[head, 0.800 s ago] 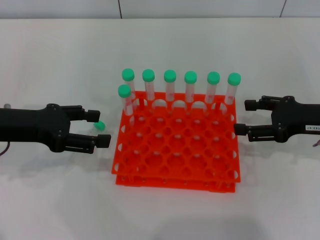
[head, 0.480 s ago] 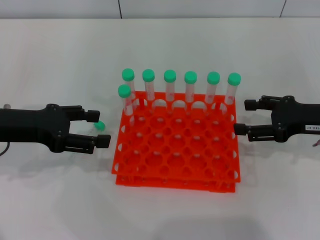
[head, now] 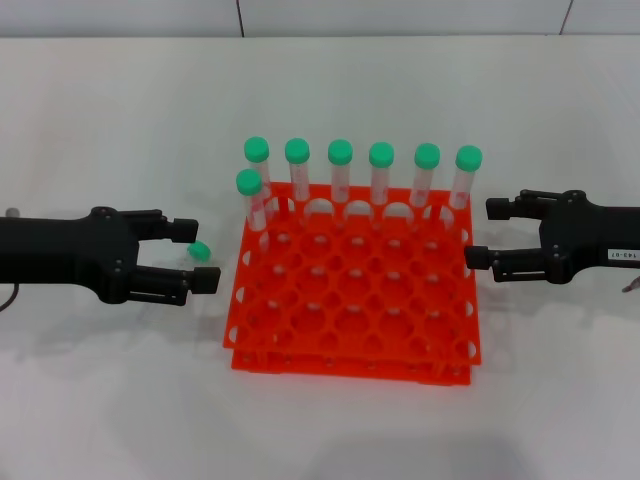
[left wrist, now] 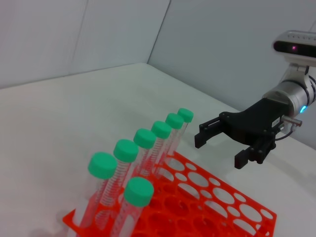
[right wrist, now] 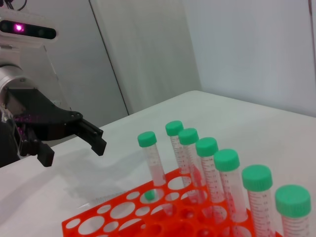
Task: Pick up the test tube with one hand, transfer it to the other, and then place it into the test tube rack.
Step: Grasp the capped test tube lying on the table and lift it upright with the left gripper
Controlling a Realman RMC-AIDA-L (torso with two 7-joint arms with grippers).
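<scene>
The test tube (head: 198, 250) lies on the white table just left of the test tube rack (head: 350, 362); only its green cap shows clearly. My left gripper (head: 203, 258) is open, well above the table, with that cap well below its two black fingers and apart from both. The right wrist view shows the same left gripper (right wrist: 73, 151) open beyond the rack. To the right of the rack, my right gripper (head: 483, 233) with its white label stands open and holds nothing. The left wrist view shows this gripper (left wrist: 219, 150) past the rack's far corner.
Several green-capped tubes (head: 381, 155) stand upright along the rack's back row, and one more stands at the left of the second row (head: 248, 184). The rack's other holes are unfilled. White table stretches in front of and behind the rack.
</scene>
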